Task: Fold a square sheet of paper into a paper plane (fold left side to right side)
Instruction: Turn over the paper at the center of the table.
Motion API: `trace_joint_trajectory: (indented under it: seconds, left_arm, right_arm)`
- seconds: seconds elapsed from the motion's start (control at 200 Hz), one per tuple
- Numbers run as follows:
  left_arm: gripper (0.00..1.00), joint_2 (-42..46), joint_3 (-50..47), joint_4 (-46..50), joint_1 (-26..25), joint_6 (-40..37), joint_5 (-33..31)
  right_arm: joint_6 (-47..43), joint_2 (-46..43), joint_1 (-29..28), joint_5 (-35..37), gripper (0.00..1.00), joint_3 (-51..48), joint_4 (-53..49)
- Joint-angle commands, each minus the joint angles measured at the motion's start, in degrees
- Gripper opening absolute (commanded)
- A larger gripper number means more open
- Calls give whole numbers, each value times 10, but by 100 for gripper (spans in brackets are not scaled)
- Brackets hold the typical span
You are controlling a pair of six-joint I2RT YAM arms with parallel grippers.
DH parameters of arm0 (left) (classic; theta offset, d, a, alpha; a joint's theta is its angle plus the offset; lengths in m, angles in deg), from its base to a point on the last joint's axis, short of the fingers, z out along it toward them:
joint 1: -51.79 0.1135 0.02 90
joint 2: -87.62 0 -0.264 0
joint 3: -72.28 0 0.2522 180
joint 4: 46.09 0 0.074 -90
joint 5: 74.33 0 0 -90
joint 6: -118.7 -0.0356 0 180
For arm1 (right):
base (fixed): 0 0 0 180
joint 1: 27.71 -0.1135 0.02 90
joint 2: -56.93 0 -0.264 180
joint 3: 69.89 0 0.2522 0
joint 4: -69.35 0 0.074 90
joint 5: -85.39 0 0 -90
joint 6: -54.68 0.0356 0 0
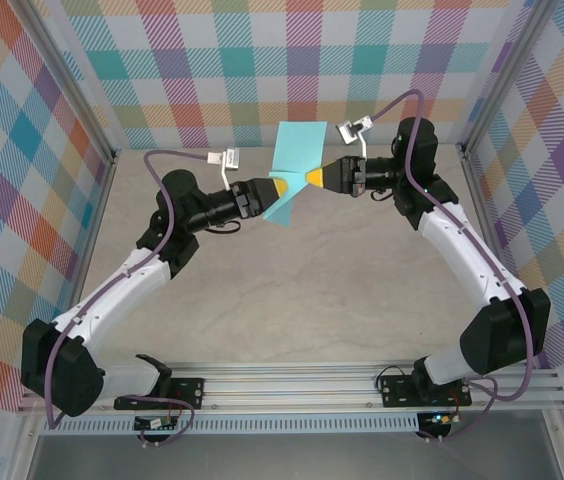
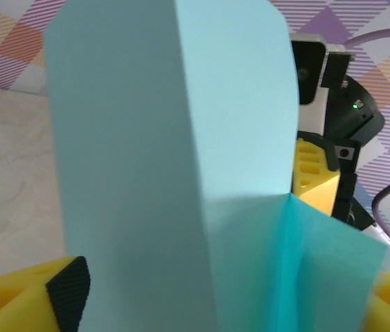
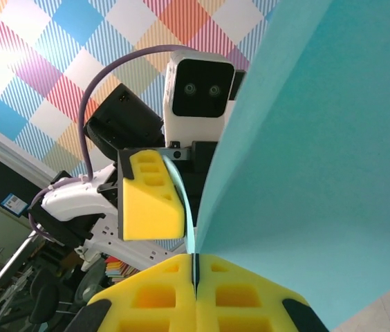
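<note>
The table (image 1: 262, 300) is a pale, stone-patterned surface closed in by checked cloth walls (image 1: 262, 60) in many colours. A metal rail (image 1: 292, 385) runs along its near edge and carries both arm bases.

The left arm (image 1: 122, 285) and the right arm (image 1: 462, 240) both reach forward and bend inward. Their tips meet over the far middle of the table.

Between the tips is the sheet of paper (image 1: 297, 160), turquoise and partly folded, held up off the table. In the top view it stands as a tall folded piece, with a wider flap above the grippers and a lower corner hanging below them. In the left wrist view the sheet of paper (image 2: 167, 152) shows a pale face with a straight crease running top to bottom, and a deeper turquoise layer low on the right.

The right gripper (image 1: 314, 177) comes in from the right. In its own wrist view the right gripper (image 3: 195, 277) has its yellow fingers pressed together, pinching the lower edge of the paper in the seam between them.

The left gripper (image 1: 276, 187) comes in from the left, close to the right one. In the left wrist view its yellow fingers (image 2: 15, 297) stand spread wide, one at each lower corner, with the paper between them and not clamped. One left finger (image 3: 150, 197) sits just beside the paper's edge.
</note>
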Motion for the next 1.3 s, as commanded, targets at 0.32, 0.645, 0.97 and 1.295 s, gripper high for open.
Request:
trace_joint_trajectory:
  seconds: [0.32,0.645,0.97,1.295]
  left_arm:
    - [28,23,-19,-87,6,46,8]
    - [4,38,-13,35,4,-46,-50]
    - [0,-33,108,491,-136,-335,-490]
    - [0,-284,293,773,-258,-189,-886]
  right_arm:
    - [-8,-18,-1,9,0,8,-6]
    - [-98,-30,3,82,32,18,-152]
    - [-210,-45,17,659,75,22,-501]
    - [-185,-100,38,842,100,-124,-464]
